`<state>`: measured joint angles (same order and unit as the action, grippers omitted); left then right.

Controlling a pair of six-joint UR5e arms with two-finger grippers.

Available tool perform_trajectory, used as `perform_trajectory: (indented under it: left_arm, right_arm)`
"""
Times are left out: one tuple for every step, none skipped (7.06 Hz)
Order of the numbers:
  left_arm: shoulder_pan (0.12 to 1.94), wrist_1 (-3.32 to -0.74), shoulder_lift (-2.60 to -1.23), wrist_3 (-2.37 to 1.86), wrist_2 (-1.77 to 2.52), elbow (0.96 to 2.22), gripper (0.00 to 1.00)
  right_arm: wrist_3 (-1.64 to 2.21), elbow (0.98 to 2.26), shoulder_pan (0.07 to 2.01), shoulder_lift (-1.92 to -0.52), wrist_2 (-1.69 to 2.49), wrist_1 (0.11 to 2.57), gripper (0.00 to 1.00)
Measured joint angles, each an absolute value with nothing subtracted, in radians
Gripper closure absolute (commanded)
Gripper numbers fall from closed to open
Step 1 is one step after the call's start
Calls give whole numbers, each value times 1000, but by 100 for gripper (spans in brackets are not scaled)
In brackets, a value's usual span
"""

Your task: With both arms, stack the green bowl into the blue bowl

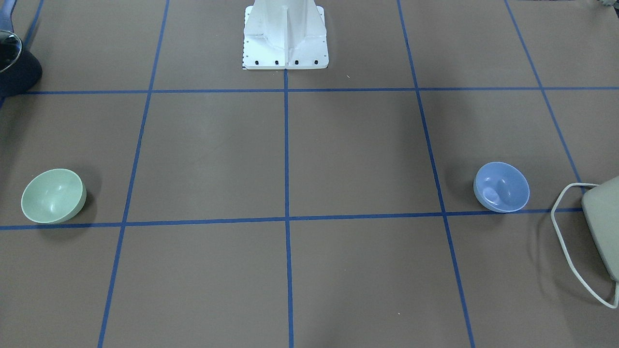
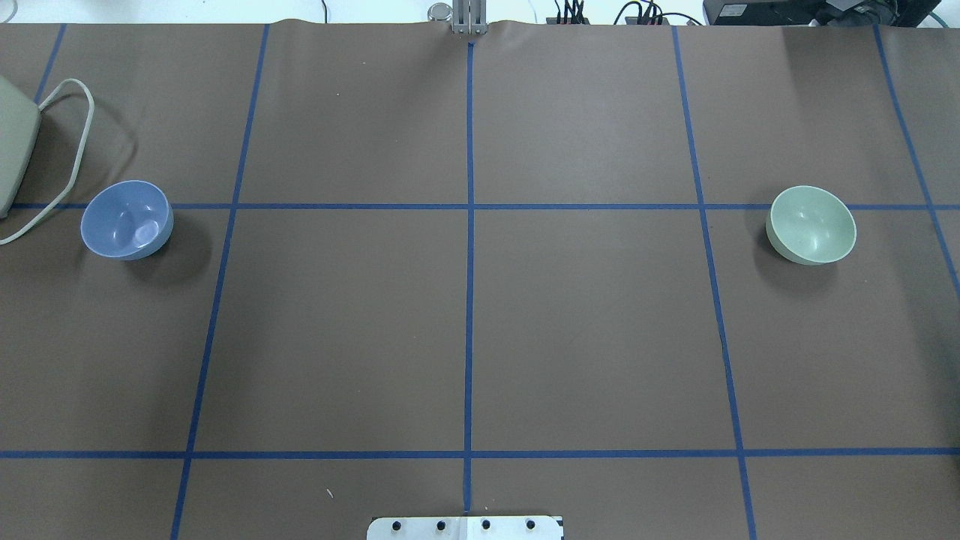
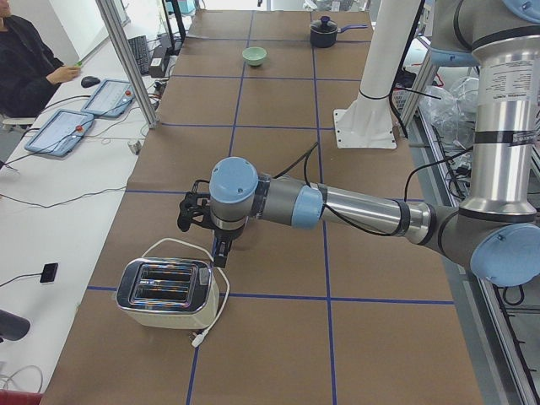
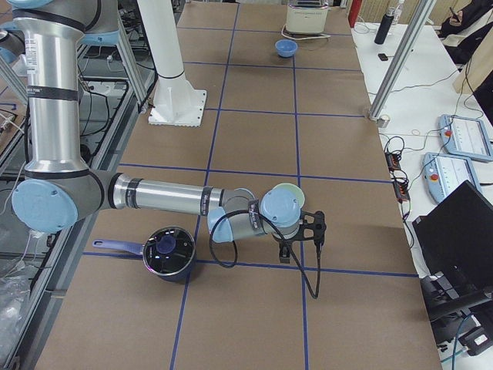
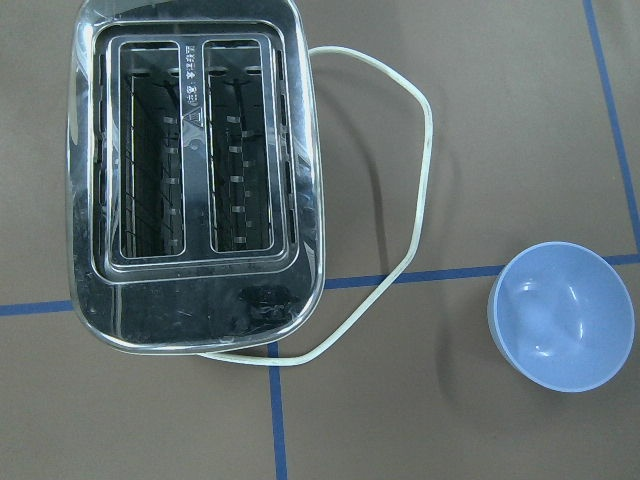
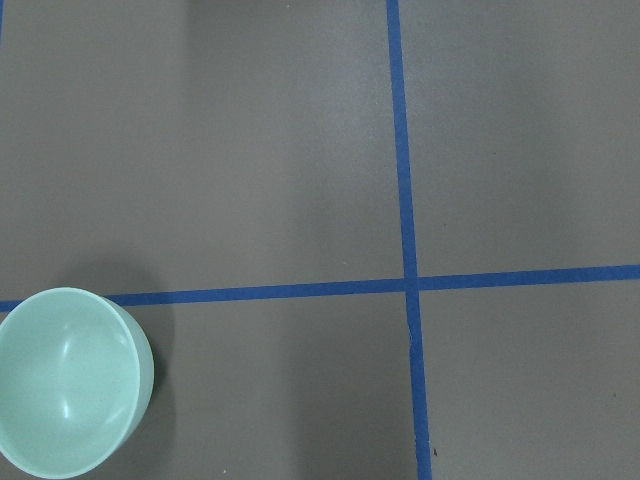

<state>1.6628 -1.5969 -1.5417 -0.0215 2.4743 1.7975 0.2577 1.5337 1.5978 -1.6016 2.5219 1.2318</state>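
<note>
The green bowl (image 2: 811, 224) stands upright on the table's right side, also seen in the front view (image 1: 53, 195) and in the right wrist view (image 6: 68, 380). The blue bowl (image 2: 126, 220) stands upright on the far left, also seen in the front view (image 1: 501, 186) and in the left wrist view (image 5: 562, 315). My left gripper (image 3: 194, 213) hovers high over the blue bowl's area. My right gripper (image 4: 314, 226) hovers high beside the green bowl. Both show only in side views, and they are open.
A chrome toaster (image 5: 190, 170) with a white cord (image 5: 420, 180) stands just left of the blue bowl. A dark pot (image 4: 168, 250) sits near the green bowl on the robot's side. The white pedestal (image 1: 285, 34) stands at the middle of the table's near edge.
</note>
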Motion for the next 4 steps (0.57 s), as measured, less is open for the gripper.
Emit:
perform_trajectory:
  left_arm:
    - [1663,-1597,-1541,-21,2474,1797,2]
    - [1663,-1597,-1541,-21,2474,1797,2]
    - [1663,-1597,-1542,-23,2474,1797,2]
    - [1661,-1591,-1548,-28,2474,1796,2]
  right_arm:
    - [258,1533,1598,-1601,2522,1232,0]
    - [259,1534,1597,-1595,2522,1232,0]
    - [263,1533,1597,-1579,2520,1235,0]
    - [268,1528,1595,-1563,2511,1240,0]
